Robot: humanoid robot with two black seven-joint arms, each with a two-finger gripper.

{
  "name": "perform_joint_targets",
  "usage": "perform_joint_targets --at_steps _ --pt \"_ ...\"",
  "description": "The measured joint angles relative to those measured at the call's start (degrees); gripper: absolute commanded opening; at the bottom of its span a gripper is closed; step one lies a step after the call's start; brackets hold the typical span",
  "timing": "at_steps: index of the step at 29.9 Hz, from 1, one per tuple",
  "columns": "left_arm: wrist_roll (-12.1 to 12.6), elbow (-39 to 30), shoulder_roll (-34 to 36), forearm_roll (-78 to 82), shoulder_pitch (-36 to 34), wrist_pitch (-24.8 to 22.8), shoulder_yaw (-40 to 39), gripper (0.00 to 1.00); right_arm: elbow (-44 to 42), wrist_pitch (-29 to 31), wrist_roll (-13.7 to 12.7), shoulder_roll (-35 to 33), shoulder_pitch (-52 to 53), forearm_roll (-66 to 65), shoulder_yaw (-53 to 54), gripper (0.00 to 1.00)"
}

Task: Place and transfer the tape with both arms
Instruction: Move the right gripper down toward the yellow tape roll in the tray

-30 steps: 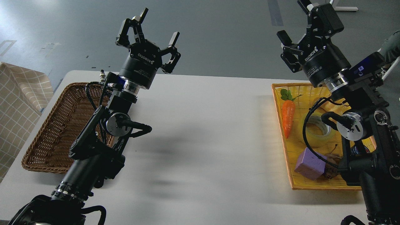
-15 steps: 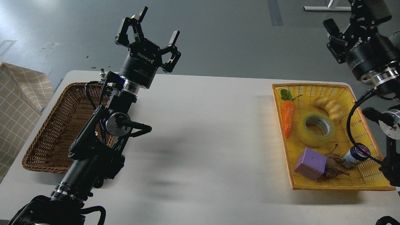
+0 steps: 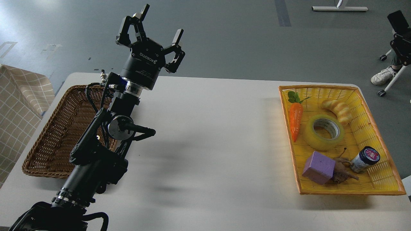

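The tape point(image 3: 316, 141), a translucent yellow roll with a pale core, lies flat in the yellow basket point(image 3: 321, 87) at the right of the white table point(image 3: 218, 144). My left gripper point(image 3: 160, 23) is open and empty, raised high above the table's back left, far from the tape. My right arm has nearly left the view: only a dark part of my right gripper point(image 3: 399, 35) shows at the top right edge, above and right of the basket, and its fingers cannot be told apart.
In the yellow basket with the tape lie a toy carrot point(image 3: 296, 120), a twisted bread point(image 3: 337, 110), a purple block point(image 3: 319, 167), a brown figure point(image 3: 345, 173) and a small jar point(image 3: 364, 159). A brown wicker basket point(image 3: 54, 138) stands at the left, under my left arm.
My right arm has swung up and to the right, off the yellow basket and almost out of view, uncovering the tape, bread and jar. My left gripper rose slightly.
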Motion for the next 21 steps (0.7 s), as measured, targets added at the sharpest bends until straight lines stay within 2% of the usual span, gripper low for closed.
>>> perform_joint_targets --at_steps 4,10,16,21 --pt "0.0 -0.2 0.0 0.1 0.1 0.0 0.0 0.98 -0.2 0.0 -2.1 -5.0 0.1 -8.5 -0.3 0.99" --pt "0.0 -0.2 0.0 0.2 0.7 0.0 0.0 0.98 -0.7 -0.1 -3.3 -10.4 -0.1 -23.2 -2.2 0.99" --pt "0.0 -0.2 0.0 0.2 0.7 0.0 0.0 0.98 -2.3 -0.5 -4.3 -10.5 -0.1 -45.9 -10.2 0.99" --pt "0.0 -0.2 0.0 0.2 0.7 0.0 0.0 0.98 -4.9 -0.7 -4.9 -8.3 -0.4 -49.2 -14.1 0.98"
